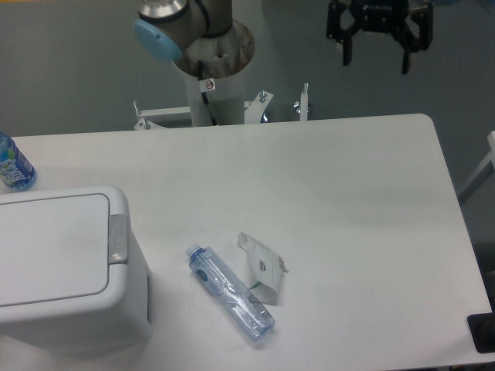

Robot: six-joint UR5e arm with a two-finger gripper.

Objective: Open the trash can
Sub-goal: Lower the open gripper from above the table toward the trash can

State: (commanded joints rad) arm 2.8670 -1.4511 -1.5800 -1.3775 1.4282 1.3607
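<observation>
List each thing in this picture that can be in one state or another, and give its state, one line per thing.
trash can: lid shut, lying flat
latch tab: at the lid's right edge, untouched
clear bottle: lying on its side on the table, cap on
crumpled wrapper: lying beside the clear bottle
blue bottle: at the left edge, partly out of frame
gripper: open, empty, raised beyond the table's far edge
</observation>
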